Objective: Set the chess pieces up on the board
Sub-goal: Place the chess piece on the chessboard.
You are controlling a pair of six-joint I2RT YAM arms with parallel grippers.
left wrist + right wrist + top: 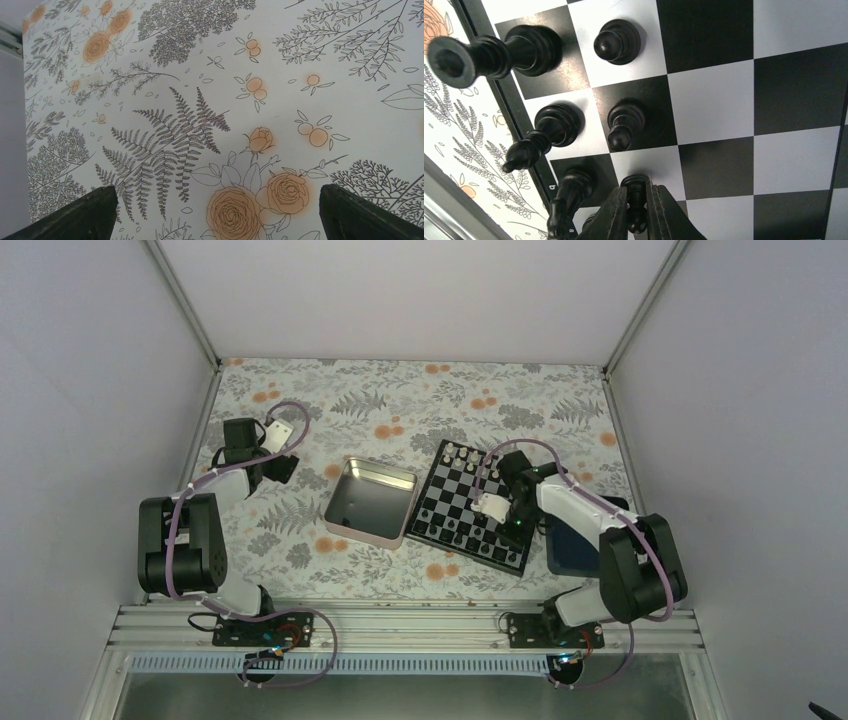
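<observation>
In the right wrist view my right gripper [637, 195] is shut on a black pawn [636, 182], whose base meets a white square of the board [719, 105]. Beside it stand more black chess pieces: a queen [484, 55], a bishop [541, 137], a knight [566, 197] and two pawns [616, 42] [624, 125]. From above, the right gripper [515, 525] is over the near right part of the board [465, 552]. My left gripper [285, 468] hovers far left, open and empty, its fingers [85, 215] wide apart above the floral cloth.
An open silver tin [370, 502] lies just left of the board. A dark blue tray [572, 545] sits under the right arm. White pieces [462, 453] line the board's far edge. White walls enclose the table on three sides.
</observation>
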